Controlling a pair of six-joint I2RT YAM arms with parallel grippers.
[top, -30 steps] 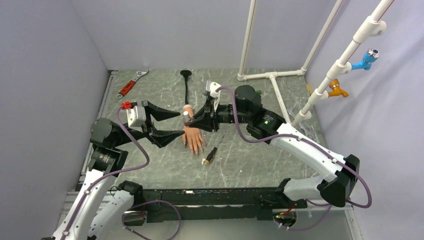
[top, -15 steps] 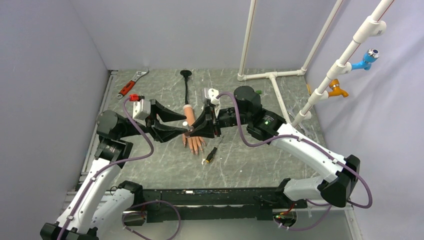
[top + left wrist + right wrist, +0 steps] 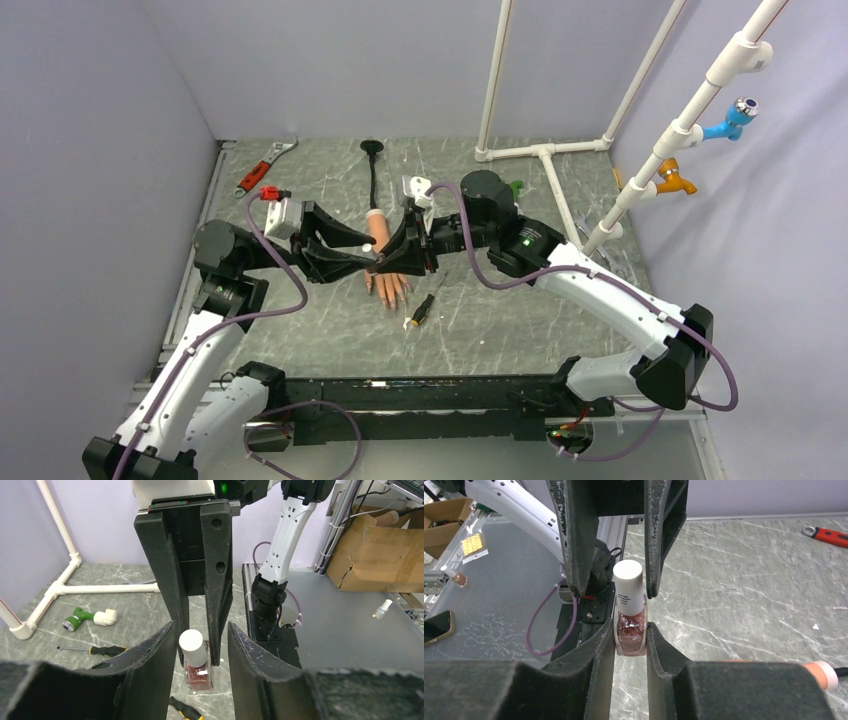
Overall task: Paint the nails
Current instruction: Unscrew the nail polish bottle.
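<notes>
Centrally, both arms reach inward: right gripper [image 3: 630,630] clenched on a white-capped glass bottle of glittery red polish [image 3: 630,637], left gripper [image 3: 201,630] parted around its cap [image 3: 192,646], above the pale nails [image 3: 392,302] of the peach rubber hand [image 3: 390,285].

From above, the polish bottle [image 3: 630,630] cannot be made out where the left fingers [image 3: 330,262] and right fingers [image 3: 405,248] meet. Both pairs cover the back of the mannequin hand [image 3: 390,286]. Its nails [image 3: 392,303], just past the fingertips, are too small to tell painted from bare. In the right wrist view only its wrist end shows beside the right fingers. Between the left fingers, a screwdriver [image 3: 182,710] is cut off by the bottom edge.
</notes>
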